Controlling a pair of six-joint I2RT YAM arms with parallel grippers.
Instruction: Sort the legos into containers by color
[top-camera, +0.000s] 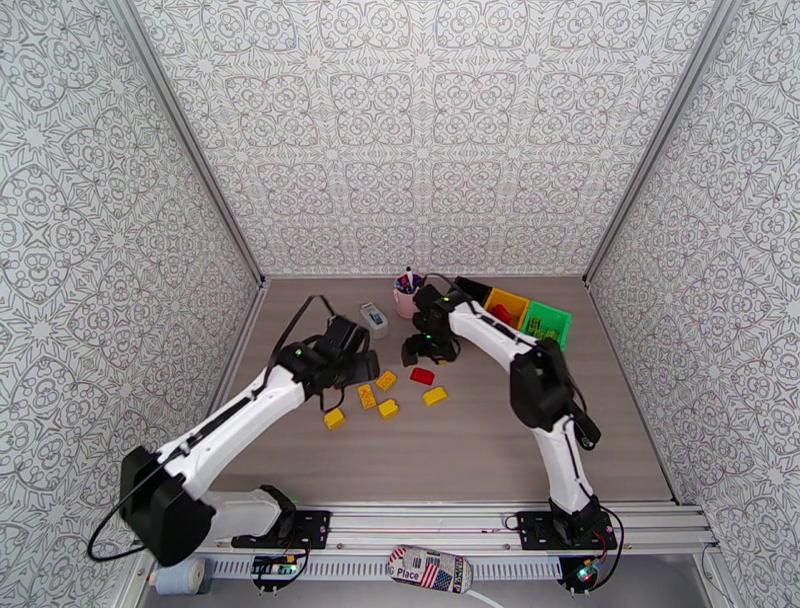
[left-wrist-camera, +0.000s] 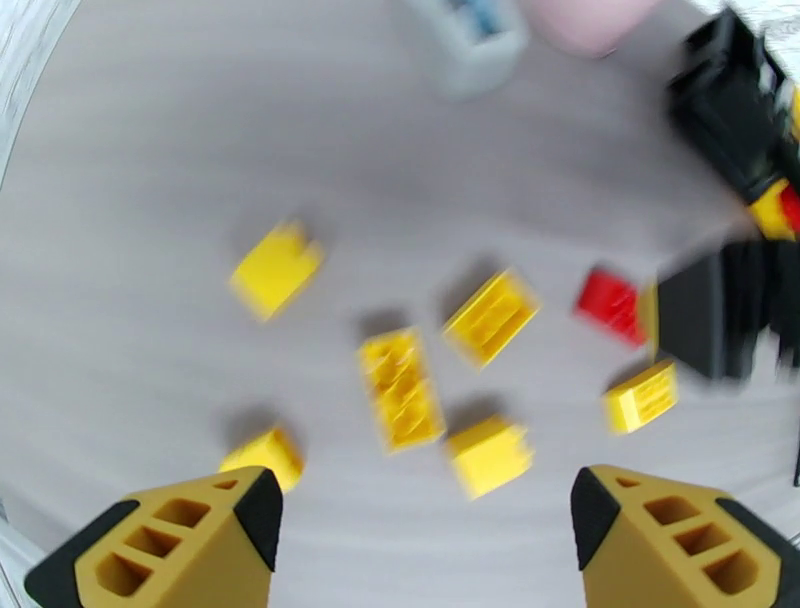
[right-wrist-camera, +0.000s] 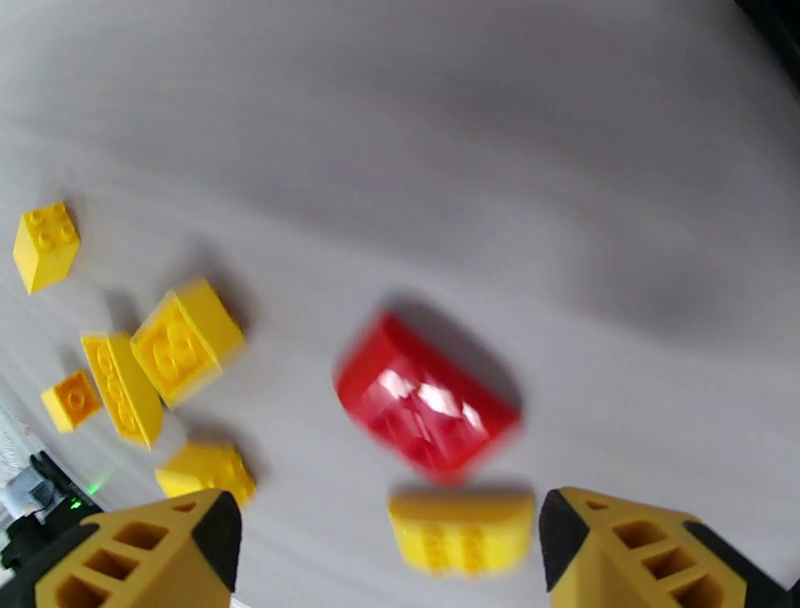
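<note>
Right gripper wide, empty; red lego on table just ahead, between fingers' line. Left gripper wide, empty; yellow legos scattered ahead. Containers far right.

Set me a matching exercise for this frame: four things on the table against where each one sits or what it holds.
Things:
1. red lego
2. green bin
3. pink cup
4. white box

Places:
a. just left of the cup
b. right end of the bin row
c. beside loose yellow legos
d. holds pens

Pairs: 1-c, 2-b, 3-d, 4-a
</note>
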